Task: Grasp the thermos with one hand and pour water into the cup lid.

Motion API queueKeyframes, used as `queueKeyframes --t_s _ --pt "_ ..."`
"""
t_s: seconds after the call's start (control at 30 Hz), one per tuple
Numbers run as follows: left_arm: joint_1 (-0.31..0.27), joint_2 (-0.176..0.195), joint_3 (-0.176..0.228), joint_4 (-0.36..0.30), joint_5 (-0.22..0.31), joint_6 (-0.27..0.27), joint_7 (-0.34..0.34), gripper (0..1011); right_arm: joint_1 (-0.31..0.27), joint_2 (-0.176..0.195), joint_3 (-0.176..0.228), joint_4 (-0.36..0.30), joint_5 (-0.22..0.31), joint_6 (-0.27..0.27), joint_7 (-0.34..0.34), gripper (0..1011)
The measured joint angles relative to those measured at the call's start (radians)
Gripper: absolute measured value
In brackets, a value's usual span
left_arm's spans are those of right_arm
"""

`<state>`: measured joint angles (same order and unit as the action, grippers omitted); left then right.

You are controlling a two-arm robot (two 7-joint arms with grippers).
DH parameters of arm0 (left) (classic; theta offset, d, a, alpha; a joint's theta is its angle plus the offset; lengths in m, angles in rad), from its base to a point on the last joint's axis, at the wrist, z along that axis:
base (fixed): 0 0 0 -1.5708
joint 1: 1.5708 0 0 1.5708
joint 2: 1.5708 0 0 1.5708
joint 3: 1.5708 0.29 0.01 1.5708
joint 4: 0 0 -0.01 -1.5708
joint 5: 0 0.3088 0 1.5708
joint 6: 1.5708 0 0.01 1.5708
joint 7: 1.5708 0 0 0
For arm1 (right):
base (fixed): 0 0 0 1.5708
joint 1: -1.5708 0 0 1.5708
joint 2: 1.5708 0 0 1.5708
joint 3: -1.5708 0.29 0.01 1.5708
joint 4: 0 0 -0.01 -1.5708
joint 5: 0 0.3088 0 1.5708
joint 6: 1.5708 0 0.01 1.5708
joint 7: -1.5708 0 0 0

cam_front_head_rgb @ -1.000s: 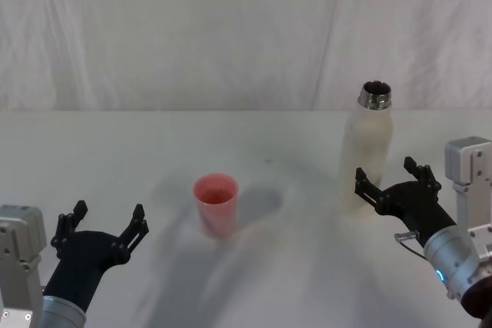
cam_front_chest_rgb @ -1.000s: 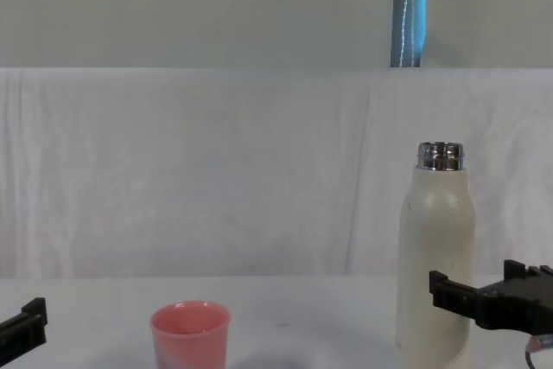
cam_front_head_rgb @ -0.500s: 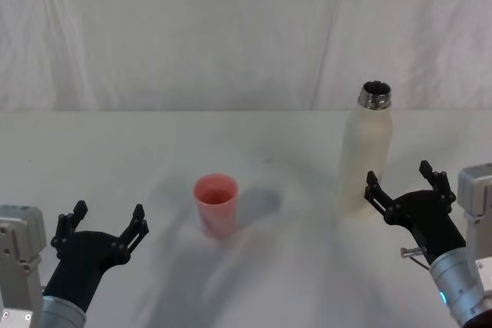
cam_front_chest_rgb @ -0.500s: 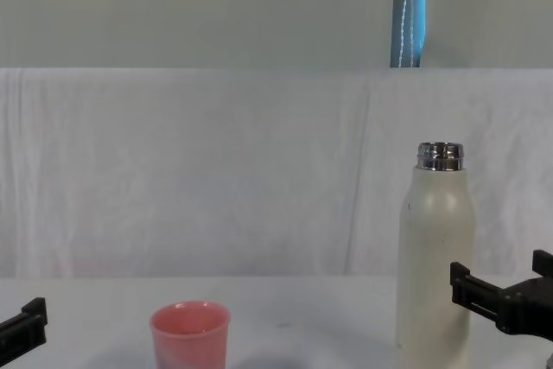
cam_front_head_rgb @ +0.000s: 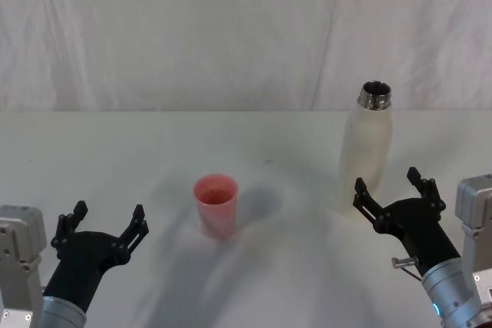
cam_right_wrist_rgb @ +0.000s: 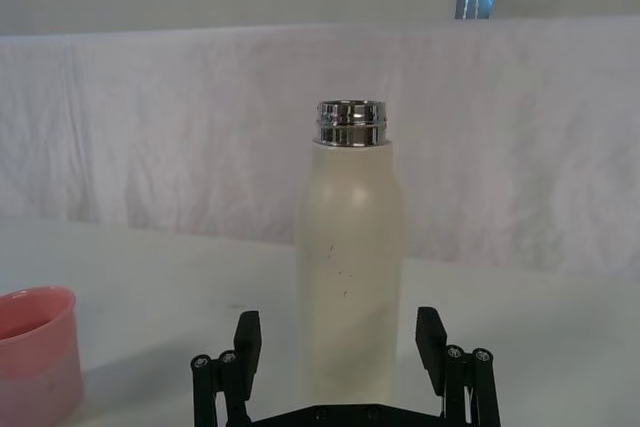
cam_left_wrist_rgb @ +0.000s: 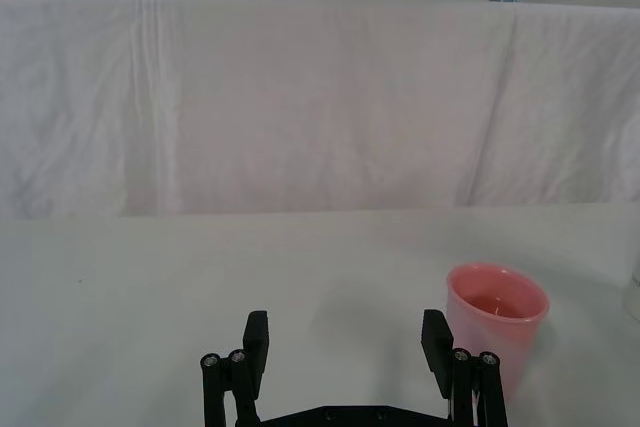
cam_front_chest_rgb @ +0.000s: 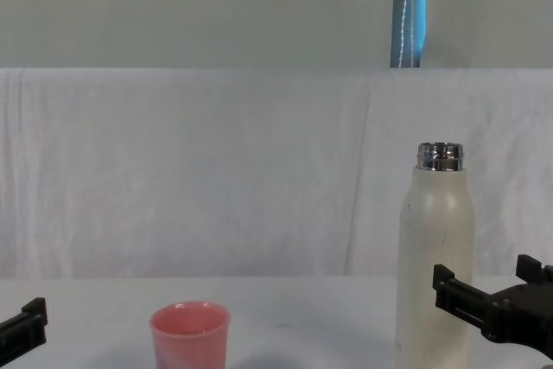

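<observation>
Right now your thermos (cam_front_head_rgb: 367, 153) stands upright on the right side of the white table (cam_front_head_rgb: 254, 136), its cream body capped by a bare steel neck with the mouth uncovered. You can see in the right wrist view that the bottle sits centred ahead of the gripper, in line with the gap between its two black fingers (cam_right_wrist_rgb: 247, 342). Your right gripper (cam_front_head_rgb: 389, 191) waits just in front of the thermos base with its fingers spread wide, apart from the bottle and holding nothing; from the chest camera its near fingertip overlaps the lower part of the bottle. Farther left, the cup lid (cam_front_head_rgb: 216, 203) stands upright, rim up, near the middle of the table and well apart from the thermos. Your left gripper (cam_front_head_rgb: 108, 217) rests low at the near left side, its fingers also spread and empty, with the pink cup ahead and off to one side of it. White cloth (cam_front_head_rgb: 192, 28) hangs behind the table.
</observation>
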<state>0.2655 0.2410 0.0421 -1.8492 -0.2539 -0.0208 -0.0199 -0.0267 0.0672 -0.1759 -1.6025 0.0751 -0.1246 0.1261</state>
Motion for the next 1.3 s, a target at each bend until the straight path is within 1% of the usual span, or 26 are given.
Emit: queueKeyframes --t_s 0.2,0.6,1.3 --pt "0.000 0.000 0.000 0.000 0.000 0.000 0.000 1001 -0.011 -0.002 -0.005 -0.006 -0.004 0.005 -0.003 1000" --pt "0.000 0.000 0.000 0.000 0.000 0.000 0.000 1001 -0.025 -0.015 -0.019 -0.006 -0.050 0.004 -0.031 1000" --pt "0.000 0.000 0.000 0.000 0.000 0.000 0.000 1001 -0.025 -0.013 -0.019 -0.005 -0.047 0.004 -0.030 1000"
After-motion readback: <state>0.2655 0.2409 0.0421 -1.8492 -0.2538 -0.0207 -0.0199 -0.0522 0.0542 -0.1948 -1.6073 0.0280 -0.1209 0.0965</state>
